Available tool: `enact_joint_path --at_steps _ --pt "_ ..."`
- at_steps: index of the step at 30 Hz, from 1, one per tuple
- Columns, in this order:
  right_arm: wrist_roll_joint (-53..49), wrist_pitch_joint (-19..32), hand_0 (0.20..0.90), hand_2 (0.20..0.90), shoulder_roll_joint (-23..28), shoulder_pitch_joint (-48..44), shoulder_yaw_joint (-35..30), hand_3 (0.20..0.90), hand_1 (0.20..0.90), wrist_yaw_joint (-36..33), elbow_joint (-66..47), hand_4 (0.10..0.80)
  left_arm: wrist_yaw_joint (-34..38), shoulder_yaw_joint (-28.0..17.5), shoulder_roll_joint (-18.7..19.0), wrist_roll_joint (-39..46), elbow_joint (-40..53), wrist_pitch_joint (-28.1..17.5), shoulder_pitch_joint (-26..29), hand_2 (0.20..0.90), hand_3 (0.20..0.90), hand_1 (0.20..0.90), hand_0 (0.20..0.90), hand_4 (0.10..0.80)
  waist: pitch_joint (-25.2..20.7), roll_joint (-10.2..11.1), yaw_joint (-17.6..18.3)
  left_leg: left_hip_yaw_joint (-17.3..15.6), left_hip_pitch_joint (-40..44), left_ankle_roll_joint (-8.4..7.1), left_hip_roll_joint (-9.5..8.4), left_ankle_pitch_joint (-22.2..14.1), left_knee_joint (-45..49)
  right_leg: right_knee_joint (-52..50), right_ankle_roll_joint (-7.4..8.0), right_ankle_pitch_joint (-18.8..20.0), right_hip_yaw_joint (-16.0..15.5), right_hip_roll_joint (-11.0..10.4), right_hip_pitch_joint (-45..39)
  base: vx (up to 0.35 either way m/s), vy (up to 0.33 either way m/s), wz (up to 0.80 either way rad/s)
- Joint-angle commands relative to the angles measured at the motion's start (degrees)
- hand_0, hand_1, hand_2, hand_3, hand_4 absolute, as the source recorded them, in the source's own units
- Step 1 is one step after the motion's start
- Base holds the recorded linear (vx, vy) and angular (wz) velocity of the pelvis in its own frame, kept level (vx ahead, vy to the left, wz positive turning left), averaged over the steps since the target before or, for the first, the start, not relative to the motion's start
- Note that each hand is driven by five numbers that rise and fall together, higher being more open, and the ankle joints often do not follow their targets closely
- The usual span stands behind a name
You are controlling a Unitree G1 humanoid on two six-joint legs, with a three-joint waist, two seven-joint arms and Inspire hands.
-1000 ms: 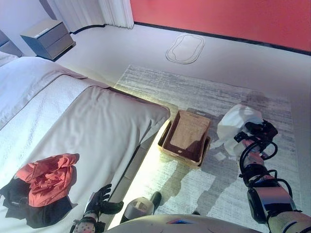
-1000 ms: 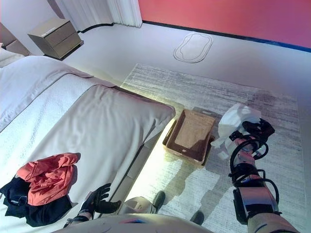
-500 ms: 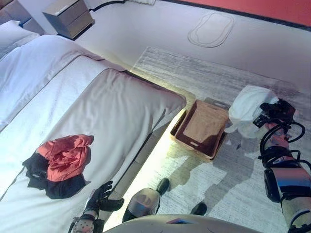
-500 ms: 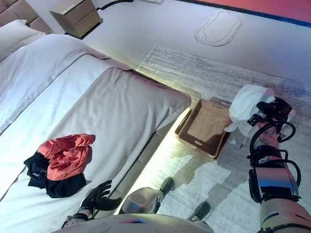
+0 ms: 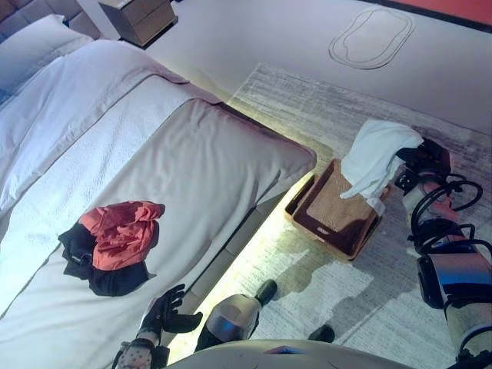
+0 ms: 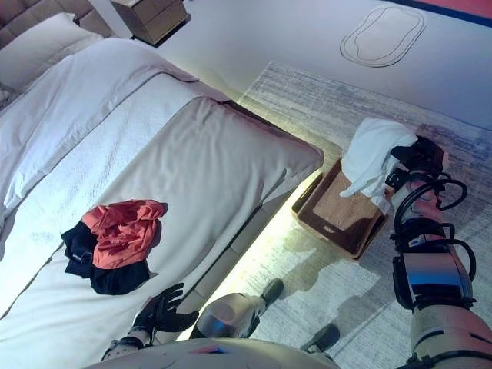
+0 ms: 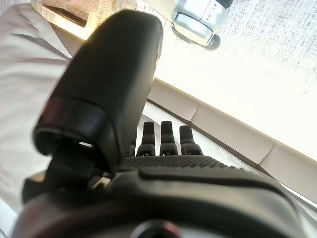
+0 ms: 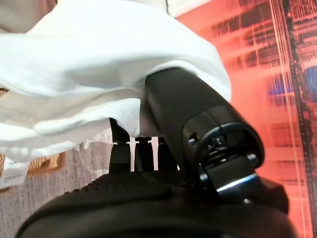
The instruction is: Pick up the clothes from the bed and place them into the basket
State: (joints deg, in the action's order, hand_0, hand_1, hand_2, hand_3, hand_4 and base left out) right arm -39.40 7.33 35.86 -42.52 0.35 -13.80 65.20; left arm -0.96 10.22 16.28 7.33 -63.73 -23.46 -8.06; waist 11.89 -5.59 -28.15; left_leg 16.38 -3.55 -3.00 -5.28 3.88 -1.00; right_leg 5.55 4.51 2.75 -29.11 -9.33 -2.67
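**White garment held over the basket, 2 more pieces on the bed**

While the right hand [image 6: 419,157] hangs above the far edge of the brown woven rectangular basket [image 5: 335,211], its fingers and thumb are clenched on a crumpled white cloth garment [image 5: 374,154]. That garment bulges up and to the bed side of the hand, and a loose tail droops down over the basket's far rim; whether the tail touches the weave cannot be told. From the right wrist view the white fabric [image 8: 99,64] covers the fingertips, so only the thumb and the finger bases show.

On the pale grey bed [image 5: 192,169], well apart from the basket, a rumpled coral-red cloth garment [image 5: 123,231] lies on top of a black cloth garment [image 5: 108,278], which is mostly covered.

Low at the bed's near edge, the left hand [image 5: 165,311] is released, fingers spread and relaxed, holding nothing. Its forearm is partly cut off by the frame.

The basket stands on a grey patterned rug [image 5: 307,108] just beside the bed's corner.
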Motion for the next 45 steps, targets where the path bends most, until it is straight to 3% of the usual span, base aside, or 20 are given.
enact_joint_path --at_steps 1,2,5,6,7,21,26,28,30,37,39,40,42,43,45 --pt "-0.4 5.6 0.700 0.700 6.8 -7.2 4.3 0.667 0.700 -0.3 -6.3 0.567 0.3 1.9 5.9 2.3 1.1 -2.7 -1.5 0.900 0.900 0.900 0.900 0.800 -2.1 0.9 -0.7 -0.1 -3.7 -1.28 1.26 -0.5 -2.1 -5.6 0.88 -6.8 -0.4 -1.6 -3.4 0.004 0.021 0.06" --pt "-0.6 5.2 0.900 0.900 6.7 -7.6 4.4 0.900 0.900 -0.5 -6.0 0.800 0.0 1.8 6.0 2.2 0.9 -2.7 -1.4 0.900 0.900 0.900 0.900 0.800 -2.0 0.9 -0.7 -0.1 -3.7 -1.25 1.23 -0.5 -2.1 -5.7 0.97 -6.7 -0.4 -1.7 -3.3 -0.001 0.023 0.06" --pt "-0.9 5.3 0.900 0.900 6.5 -7.8 4.5 0.900 0.900 -0.8 -5.6 0.800 -0.6 1.7 6.0 2.9 0.7 -2.7 -1.3 0.900 0.900 0.900 0.900 0.800 -1.9 0.9 -0.6 -0.3 -3.6 -1.21 1.25 -0.4 -2.2 -5.7 1.11 -6.6 -0.3 -1.7 -3.3 -0.037 0.044 0.02" --pt "-0.9 5.3 0.900 0.900 6.5 -7.6 4.3 0.900 0.900 -0.8 -5.5 0.800 -0.7 1.8 6.0 3.0 0.8 -2.7 -1.4 0.900 0.900 0.900 0.900 0.800 -1.6 0.4 -0.8 -0.3 -4.3 -0.83 0.82 0.8 -1.6 -5.9 1.12 -5.0 -1.3 -2.2 -2.8 0.000 0.000 0.00" --pt "-1.0 5.1 0.900 0.900 6.3 -7.4 4.3 0.900 0.900 -0.7 -5.6 0.800 -0.8 1.6 5.9 3.2 0.7 -2.6 -1.5 0.900 0.900 0.900 0.900 0.800 -1.8 0.9 -0.5 -0.3 -3.5 -1.17 1.29 -0.5 -2.2 -5.6 1.23 -6.5 -0.3 -1.7 -3.3 -0.022 0.021 0.04" --pt "-0.7 4.2 0.900 0.900 1.0 -1.4 5.0 0.900 0.900 1.1 -5.4 0.800 -0.4 0.9 6.2 1.2 1.1 -0.7 0.0 0.900 0.900 0.900 0.900 0.800 -3.6 3.2 -0.7 -1.5 -2.4 -0.76 2.17 0.6 -2.7 -4.4 1.23 -4.8 -0.6 -0.5 -4.5 -0.035 -0.015 0.01" --pt "-0.7 3.0 0.900 0.900 0.2 0.3 5.3 0.900 0.900 2.7 -6.1 0.800 0.2 0.1 7.1 1.5 1.6 0.5 0.7 0.900 0.900 0.900 0.900 0.800 -5.1 5.0 -0.2 -1.9 -1.5 -0.74 2.77 0.5 -3.0 -4.7 0.54 -6.1 0.6 1.2 -5.6 -0.056 -0.078 -0.05" --pt "-1.3 3.6 0.900 0.900 0.9 3.9 4.2 0.900 0.900 1.9 -8.5 0.800 -0.2 1.7 8.0 -0.2 1.9 1.0 2.5 0.900 0.900 0.900 0.900 0.800 -6.0 5.7 3.0 0.2 -1.5 -0.09 2.12 0.8 -2.7 -6.2 -1.18 -7.7 7.0 4.0 -3.9 -0.045 -0.151 0.20" --pt "-1.4 3.4 0.900 0.900 1.0 4.8 4.2 0.900 0.900 2.8 -8.9 0.800 0.7 1.8 8.7 1.2 2.5 2.2 2.9 0.900 0.900 0.900 0.900 0.800 -6.0 6.0 3.0 1.2 -0.9 -0.49 2.50 1.1 -2.7 -7.1 -2.41 -8.8 6.4 5.4 -4.3 -0.039 -0.100 0.77" --pt "-0.3 2.3 0.900 0.900 1.2 5.6 5.3 0.900 0.900 5.6 -8.2 0.800 2.3 -0.7 8.3 -1.2 0.9 2.9 0.9 0.900 0.900 0.900 0.900 0.800 -6.6 7.2 1.4 1.8 -0.3 -1.64 3.52 1.4 -2.4 -5.8 -2.88 -8.3 5.3 7.2 -5.8 -0.041 -0.030 0.35" --pt "0.7 1.8 0.900 0.900 1.5 6.2 4.8 0.900 0.900 6.1 -8.5 0.800 1.9 -1.7 8.1 -3.1 -0.3 2.3 0.7 0.900 0.900 0.900 0.900 0.800 -6.7 7.7 2.3 -4.0 -1.0 -2.04 4.47 0.5 -0.1 -5.7 -2.61 -8.0 2.9 6.7 -6.3 0.002 0.110 0.35" --pt "0.4 1.2 0.900 0.900 3.0 7.6 3.1 0.900 0.900 5.5 -9.2 0.800 1.3 -1.0 8.3 -5.3 0.2 3.1 1.4 0.900 0.900 0.900 0.900 0.800 -6.5 7.8 4.7 -16.0 -2.5 -2.94 6.61 0.3 2.2 -5.2 -1.89 -7.0 -1.2 5.8 -7.3 0.102 0.123 0.86" --pt "0.0 0.8 0.900 0.900 5.3 10.0 0.5 0.900 0.900 5.0 -9.7 0.800 0.5 0.3 8.3 -7.0 1.6 4.9 3.6 0.900 0.900 0.900 0.900 0.800 -6.0 8.2 7.9 -30.2 -4.0 -4.85 10.19 -0.5 5.6 -4.6 -0.60 -6.3 -6.1 4.6 -9.7 0.097 0.180 1.97" --pt "0.1 0.9 0.900 0.900 6.2 10.9 -0.4 0.900 0.900 5.9 -10.1 0.800 0.6 1.4 7.8 -6.3 2.4 6.1 5.2 0.900 0.900 0.900 0.900 0.800 -5.3 8.1 8.8 -32.6 -5.6 -4.68 11.08 -0.9 8.4 -5.8 -0.29 -6.4 -8.0 3.4 -10.2 0.015 0.266 2.77" --pt "-0.1 0.4 0.900 0.900 6.4 10.5 -1.0 0.900 0.900 8.0 -11.1 0.800 1.8 1.5 7.1 -3.6 3.4 7.3 5.8 0.900 0.900 0.900 0.900 0.800 -5.5 8.0 9.2 -33.3 -5.3 -3.30 9.82 -1.2 6.5 -7.9 0.28 -7.8 -7.9 2.8 -10.5 0.063 0.295 2.15"
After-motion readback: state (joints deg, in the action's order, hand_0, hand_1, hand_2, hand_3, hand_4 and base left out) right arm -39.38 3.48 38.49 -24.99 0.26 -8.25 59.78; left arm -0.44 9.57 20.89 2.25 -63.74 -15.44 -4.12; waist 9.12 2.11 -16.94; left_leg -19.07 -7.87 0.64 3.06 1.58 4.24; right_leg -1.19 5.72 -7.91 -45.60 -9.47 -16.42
